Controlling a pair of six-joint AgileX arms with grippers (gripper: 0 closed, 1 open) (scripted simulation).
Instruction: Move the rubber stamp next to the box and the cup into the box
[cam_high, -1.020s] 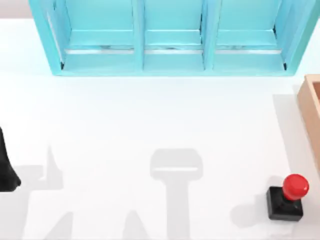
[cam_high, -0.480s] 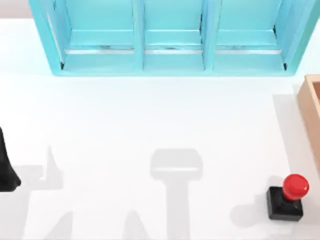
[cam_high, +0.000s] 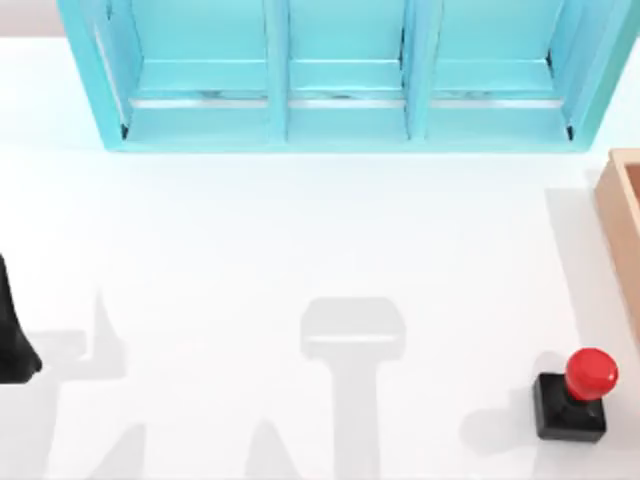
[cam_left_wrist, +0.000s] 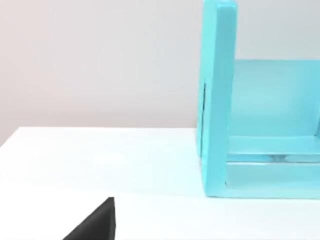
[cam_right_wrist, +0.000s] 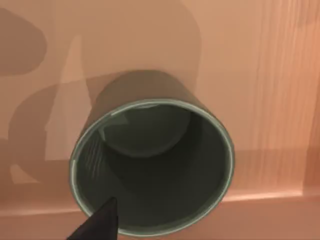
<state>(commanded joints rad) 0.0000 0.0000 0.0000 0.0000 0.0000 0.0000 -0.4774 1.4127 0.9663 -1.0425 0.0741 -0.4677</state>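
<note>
Here the cup (cam_right_wrist: 152, 170) stands upright inside the box (cam_right_wrist: 280, 100), directly below the right pincer, whose grip cannot be told. The stamp (cam_high: 575, 397) sits on the tabletop (cam_high: 300, 240) near the box.

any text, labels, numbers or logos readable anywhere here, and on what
None: no words, numbers, labels or logos show on anything.
Rubber stamp: plain red knob, plain black base, its printing face not visible.
Cup: plain wall and inside, no marking.
Box: bare wood rim; its floor under the cup is bare too.
Turquoise cabinet: unmarked shelves and dividers.
Table: plain white.
</note>
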